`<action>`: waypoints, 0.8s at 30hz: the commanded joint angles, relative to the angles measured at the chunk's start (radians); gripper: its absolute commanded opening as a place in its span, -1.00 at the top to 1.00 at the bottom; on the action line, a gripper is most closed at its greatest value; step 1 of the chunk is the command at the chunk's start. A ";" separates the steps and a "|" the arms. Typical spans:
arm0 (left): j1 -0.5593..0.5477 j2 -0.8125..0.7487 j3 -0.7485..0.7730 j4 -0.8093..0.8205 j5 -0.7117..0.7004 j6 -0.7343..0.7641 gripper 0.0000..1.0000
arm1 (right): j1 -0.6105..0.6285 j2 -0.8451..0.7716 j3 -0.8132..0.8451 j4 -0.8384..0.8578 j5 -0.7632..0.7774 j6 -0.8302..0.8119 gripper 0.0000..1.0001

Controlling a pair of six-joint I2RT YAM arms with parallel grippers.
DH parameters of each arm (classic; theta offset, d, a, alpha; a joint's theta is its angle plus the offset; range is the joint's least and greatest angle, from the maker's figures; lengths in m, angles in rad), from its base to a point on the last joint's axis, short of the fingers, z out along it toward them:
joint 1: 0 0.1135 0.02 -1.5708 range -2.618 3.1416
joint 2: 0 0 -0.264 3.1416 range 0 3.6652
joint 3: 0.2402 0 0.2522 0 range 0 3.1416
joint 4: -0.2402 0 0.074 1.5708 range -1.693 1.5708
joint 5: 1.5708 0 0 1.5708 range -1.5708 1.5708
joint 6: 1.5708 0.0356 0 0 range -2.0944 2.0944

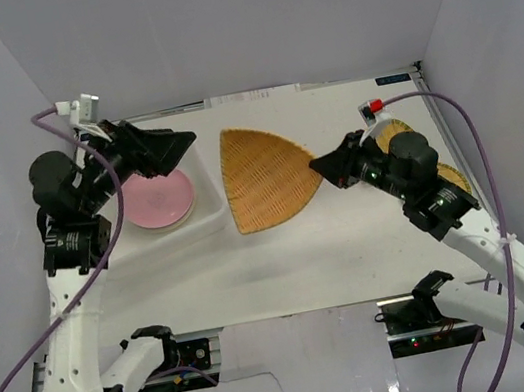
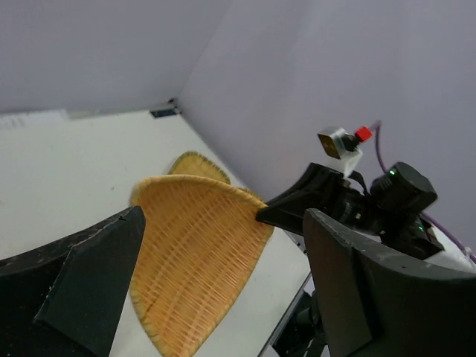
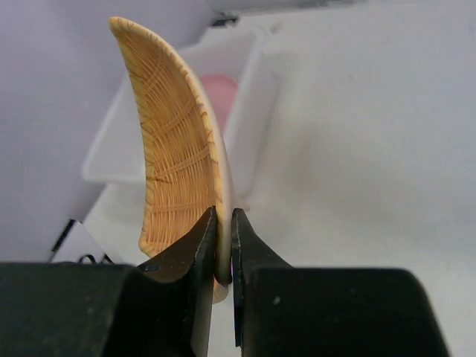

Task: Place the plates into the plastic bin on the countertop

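Takes place on the flat white rectangular countertop [image 1: 353,251]. Finds the shallow white translucent plastic bin [image 1: 209,193] toward the far left corner of the desk. Just beside the bin's right wall, near the middle of the far edge, has the large fan-shaped woven yellow-tan wicker dish [image 1: 264,177], tilted and seemingly raised off the surface, not yet over the bin. Counts 1 round smooth pink plate [image 1: 156,199] lying flat inside the bin; cannot tell whether others lie beneath it. Leaves 2 more woven wicker dishes [image 1: 389,134] by the right edge, both partly hidden behind the right arm, well apart from the bin. Pinches the big dish by its pointed corner with the right gripper [image 3: 223,223], jaws narrow and clamped on the rim. Hangs the left gripper [image 1: 182,144] above the bin's far right corner, jaws spread wide, holding nothing. Judged so: at least 1 in, 1 in transit, 2 to fetch.
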 commanded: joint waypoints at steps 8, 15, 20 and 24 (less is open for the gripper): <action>-0.005 -0.100 0.104 0.182 0.050 -0.101 -0.96 | 0.174 0.692 0.457 0.460 -0.216 0.138 0.85; -0.008 -0.057 0.064 0.199 0.044 -0.112 -0.96 | 0.251 1.076 0.853 0.376 -0.178 0.180 0.84; -0.008 -0.027 0.010 0.202 0.035 -0.121 -0.96 | 0.259 1.245 1.002 0.293 -0.135 0.210 0.84; -0.008 0.001 -0.005 0.204 0.029 -0.127 -0.96 | 0.274 1.377 1.122 0.198 -0.106 0.217 0.80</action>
